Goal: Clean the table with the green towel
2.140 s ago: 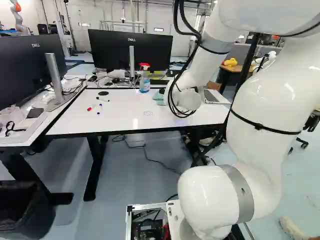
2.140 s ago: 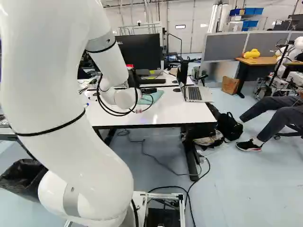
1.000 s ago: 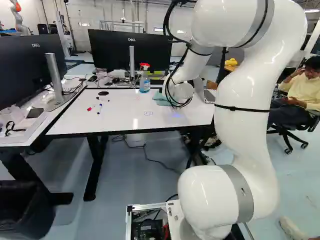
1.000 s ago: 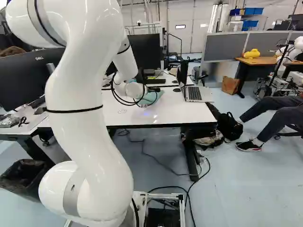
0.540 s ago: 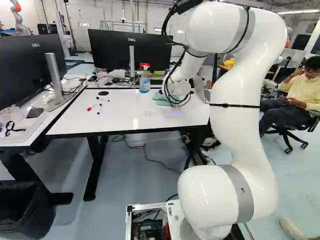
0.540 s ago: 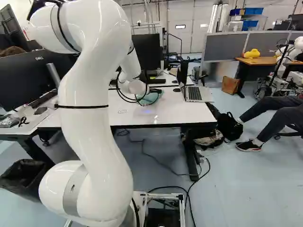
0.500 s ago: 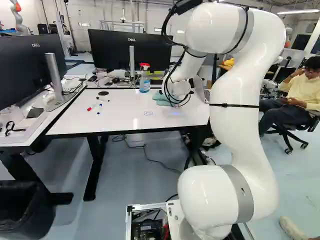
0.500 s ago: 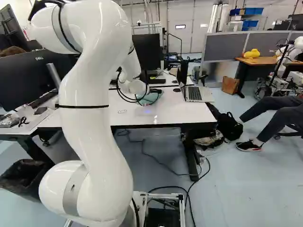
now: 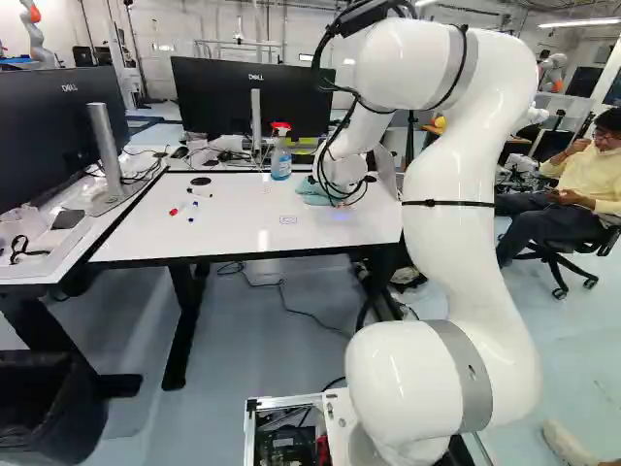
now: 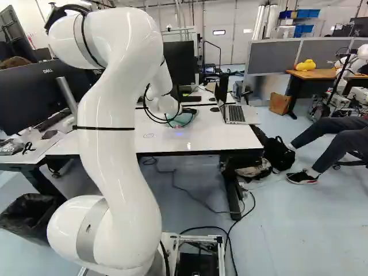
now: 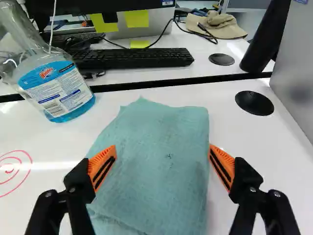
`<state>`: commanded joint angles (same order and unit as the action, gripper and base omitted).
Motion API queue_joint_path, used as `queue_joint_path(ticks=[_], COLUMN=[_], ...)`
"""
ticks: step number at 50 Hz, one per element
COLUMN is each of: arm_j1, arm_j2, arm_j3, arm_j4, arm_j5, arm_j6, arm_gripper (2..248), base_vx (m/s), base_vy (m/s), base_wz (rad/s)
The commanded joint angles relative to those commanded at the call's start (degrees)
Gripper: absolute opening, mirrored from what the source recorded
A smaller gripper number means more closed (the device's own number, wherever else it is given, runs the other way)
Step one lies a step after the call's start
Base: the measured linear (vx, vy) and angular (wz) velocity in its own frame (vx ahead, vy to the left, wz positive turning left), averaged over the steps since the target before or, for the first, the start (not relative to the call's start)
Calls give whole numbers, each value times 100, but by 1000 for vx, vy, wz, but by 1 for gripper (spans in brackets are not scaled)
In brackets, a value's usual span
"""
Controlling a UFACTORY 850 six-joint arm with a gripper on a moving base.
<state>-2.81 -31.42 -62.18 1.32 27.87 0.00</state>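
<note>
The green towel [image 11: 161, 161] lies just above the centre of the right base view, on the white table [image 9: 252, 209], between the spray bottle [image 9: 280, 160] and the laptop [image 10: 236, 114]; glossy surface runs from it to the table's front edge. The arm's wrist [image 9: 338, 167] mostly hides the gripper [image 10: 188, 110]. In the wrist view, the gripper [image 11: 163, 164] has its fingers well apart, the towel between them, its near end cut off. A red spiral [image 11: 9, 171] marks the tabletop.

White arm [image 9: 471, 272] over green towel [image 9: 311, 193]
</note>
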Motion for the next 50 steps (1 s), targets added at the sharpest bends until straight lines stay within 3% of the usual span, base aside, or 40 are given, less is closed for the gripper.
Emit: queue_joint_path(ticks=[50], arm_j1=[0], arm_j2=[-13], arm_j3=[-17], arm_j4=[0], arm_j5=[-270], arm_j6=[0], arm_gripper=[247], base_vx=[0], base_vy=[0], base_wz=[0])
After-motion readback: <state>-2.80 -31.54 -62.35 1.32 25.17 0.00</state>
